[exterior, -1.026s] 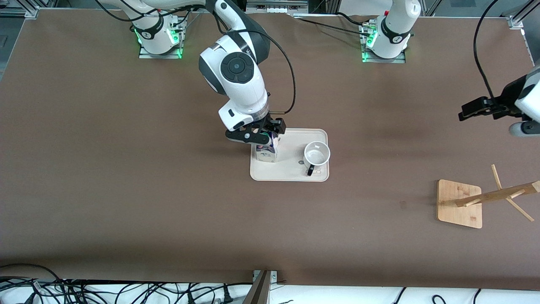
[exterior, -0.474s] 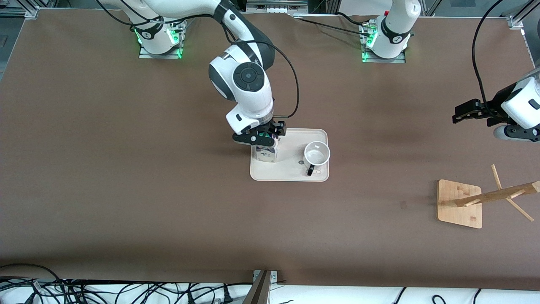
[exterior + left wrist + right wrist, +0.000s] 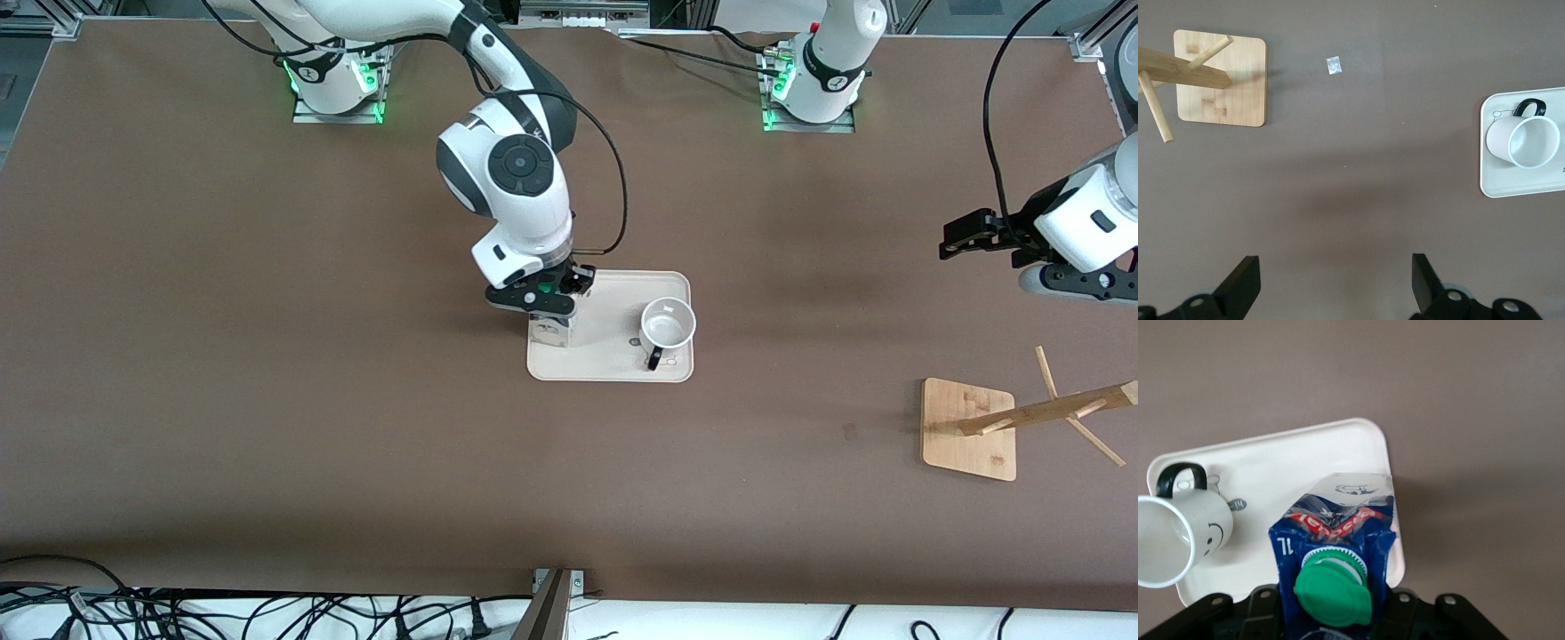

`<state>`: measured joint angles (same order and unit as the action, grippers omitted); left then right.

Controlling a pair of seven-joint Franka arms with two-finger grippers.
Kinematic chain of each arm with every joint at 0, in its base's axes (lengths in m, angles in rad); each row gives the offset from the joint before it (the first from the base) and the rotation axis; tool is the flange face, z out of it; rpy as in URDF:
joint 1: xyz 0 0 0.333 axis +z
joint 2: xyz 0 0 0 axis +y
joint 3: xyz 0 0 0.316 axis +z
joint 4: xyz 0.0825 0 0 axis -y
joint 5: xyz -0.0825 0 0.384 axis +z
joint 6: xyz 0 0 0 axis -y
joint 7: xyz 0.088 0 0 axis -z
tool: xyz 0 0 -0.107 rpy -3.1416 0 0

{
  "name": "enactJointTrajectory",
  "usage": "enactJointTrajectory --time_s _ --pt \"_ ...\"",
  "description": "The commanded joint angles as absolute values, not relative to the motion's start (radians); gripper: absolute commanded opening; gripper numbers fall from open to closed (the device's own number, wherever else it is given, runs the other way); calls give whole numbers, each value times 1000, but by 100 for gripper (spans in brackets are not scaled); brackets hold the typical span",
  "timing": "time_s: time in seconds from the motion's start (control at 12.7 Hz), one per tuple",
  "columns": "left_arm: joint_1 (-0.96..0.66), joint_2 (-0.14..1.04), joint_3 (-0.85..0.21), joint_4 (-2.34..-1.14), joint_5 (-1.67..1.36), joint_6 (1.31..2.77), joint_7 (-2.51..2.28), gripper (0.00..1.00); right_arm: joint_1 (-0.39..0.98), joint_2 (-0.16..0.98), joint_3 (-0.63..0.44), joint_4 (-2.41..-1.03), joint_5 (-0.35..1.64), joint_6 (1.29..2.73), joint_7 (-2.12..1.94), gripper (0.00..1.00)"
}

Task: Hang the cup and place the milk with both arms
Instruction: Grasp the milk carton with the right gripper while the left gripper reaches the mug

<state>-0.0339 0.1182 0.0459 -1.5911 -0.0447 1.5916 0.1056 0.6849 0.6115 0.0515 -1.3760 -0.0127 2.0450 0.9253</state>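
The right gripper [image 3: 542, 307] is now clamping its jaws on the milk [image 3: 549, 331], standing on the tray [image 3: 613, 360] at nine o'clock of the cup [image 3: 667, 324], and lifting can begin. The left gripper [image 3: 965, 240], jaws open, is drifting over bare counter [image 3: 267, 356].

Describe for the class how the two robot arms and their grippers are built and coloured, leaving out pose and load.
Both arms are glossy white jointed segments with dark grey-black bands and round black joint caps. The right gripper and left gripper are black, two-fingered. Black cables loop along each arm, and green lights glow at both bases.
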Motion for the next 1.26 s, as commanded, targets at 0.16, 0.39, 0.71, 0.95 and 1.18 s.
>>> enactJointTrajectory --time_s 0.16,0.39,0.71,0.95,1.18 --pt "-41 204 -24 -1565 -41 1638 106 100 522 465 45 -1347 81 1809 595 41" --pt "-49 261 -73 -1562 -58 1689 95 100 427 404 -44 -1414 89 1698 317 41" --pt "-153 356 -101 -1560 -75 1759 87 100 405 273 -214 -1699 104 1776 13 42" --pt "-306 463 -107 -1510 -81 1807 39 100 403 236 -250 -1857 104 1893 -12 42" --pt "-363 552 -107 -1457 -89 1868 -55 100 403 232 -265 -1928 106 1951 -18 43"
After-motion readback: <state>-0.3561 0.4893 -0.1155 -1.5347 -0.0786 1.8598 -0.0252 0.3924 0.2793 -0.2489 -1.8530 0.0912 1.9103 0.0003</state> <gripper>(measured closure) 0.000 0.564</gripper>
